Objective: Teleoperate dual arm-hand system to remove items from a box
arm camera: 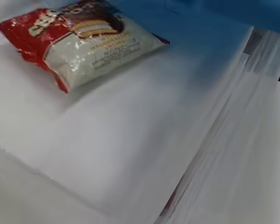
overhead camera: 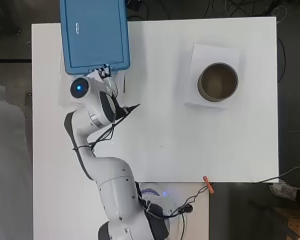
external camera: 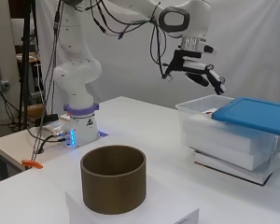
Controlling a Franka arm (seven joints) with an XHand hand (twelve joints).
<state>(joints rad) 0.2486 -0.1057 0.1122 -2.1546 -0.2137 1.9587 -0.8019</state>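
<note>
Robot hand [external camera: 196, 70] with fingers spread above clear box [external camera: 196, 109], blue lid [external camera: 254, 114] half across it.

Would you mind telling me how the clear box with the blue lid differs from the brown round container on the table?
The clear box is rectangular with see-through walls; the brown container is round and opaque. The box is partly covered by a blue lid set askew; the container is open on top. The box holds a snack packet; the container looks empty. The hand hovers over the box, far from the container. Both stand on the white table.
</note>
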